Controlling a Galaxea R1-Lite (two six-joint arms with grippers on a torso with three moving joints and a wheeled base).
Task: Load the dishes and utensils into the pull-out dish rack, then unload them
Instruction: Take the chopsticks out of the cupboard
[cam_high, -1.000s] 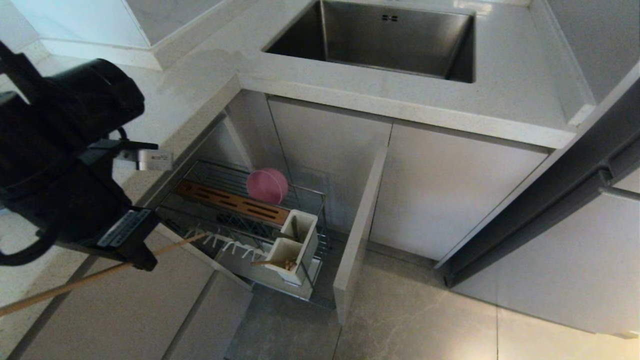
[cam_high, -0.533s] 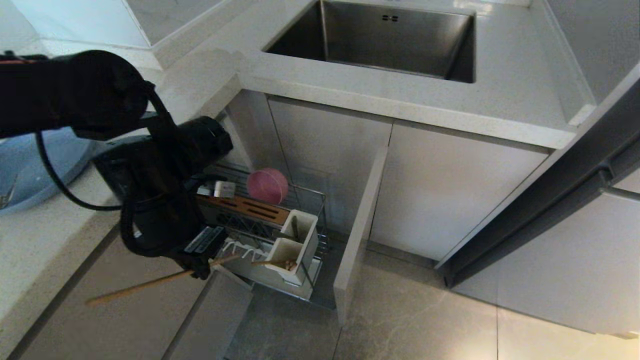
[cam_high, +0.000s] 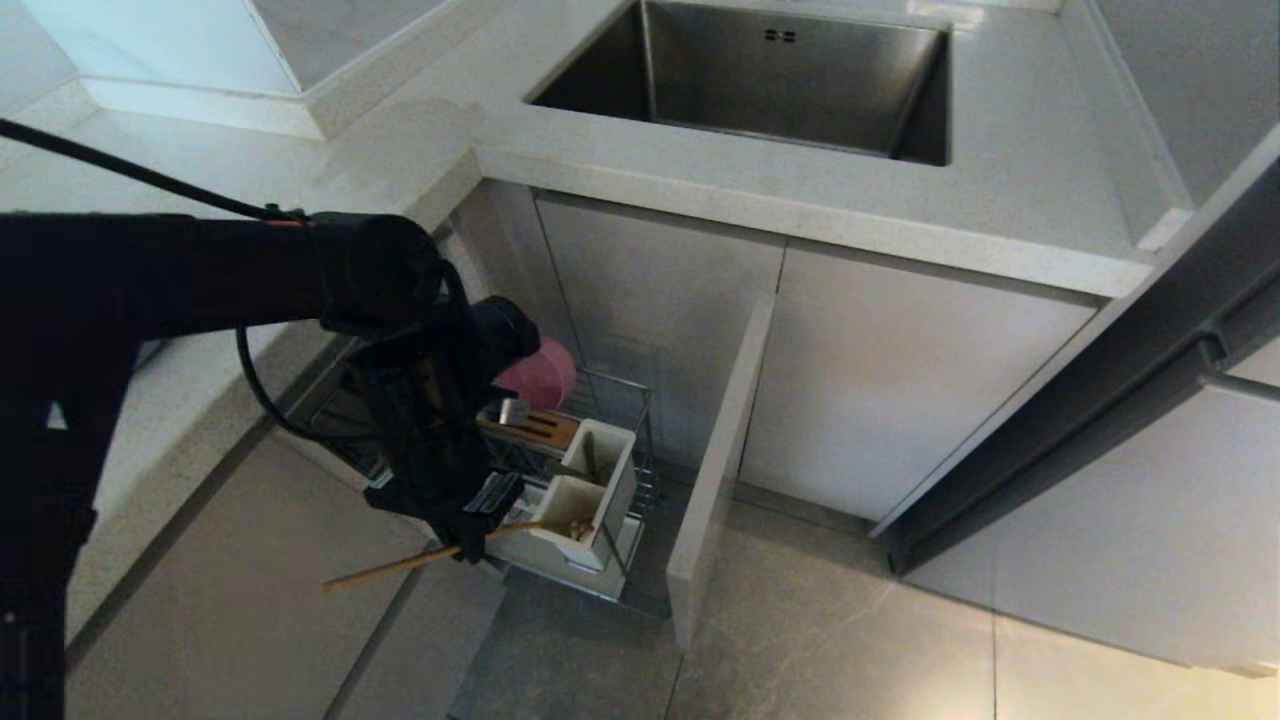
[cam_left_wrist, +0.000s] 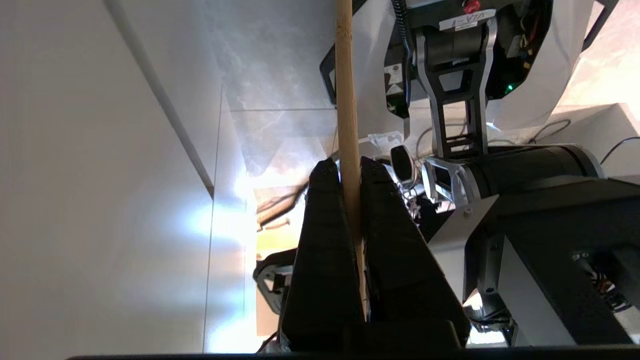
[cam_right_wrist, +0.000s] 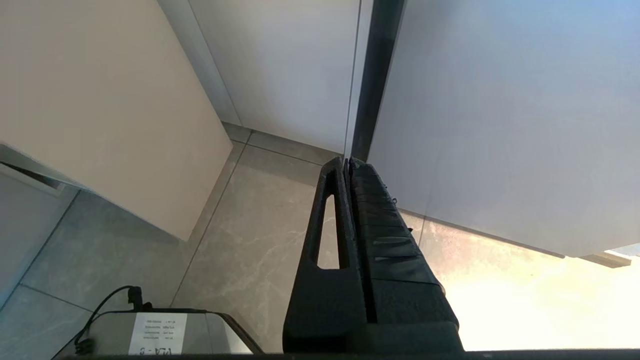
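The pull-out dish rack (cam_high: 628, 408) stands drawn out under the counter, its beige panel front (cam_high: 712, 470) to the right. A pink bowl (cam_high: 552, 372) sits at the rack's back, partly hidden by my left arm. My left gripper (cam_high: 466, 547) hangs over the rack's front corner, shut on one wooden chopstick (cam_high: 385, 572). The chopstick's far end points at the near compartment of the white utensil box (cam_high: 598, 492). In the left wrist view the chopstick (cam_left_wrist: 345, 75) is pinched between the black fingers (cam_left_wrist: 325, 225). My right gripper (cam_right_wrist: 346, 162) is shut and empty above the floor.
The steel sink (cam_high: 780, 90) is set in the pale countertop (cam_high: 800, 215) behind the rack. The brown slotted strip (cam_high: 545, 428) shows beside the arm. Closed cabinet doors (cam_high: 900, 380) and grey floor tiles (cam_high: 820, 620) lie to the right.
My left arm has swung from above the counter on the left, down and to the right over the rack, carrying the chopstick with it. The right arm has not moved.
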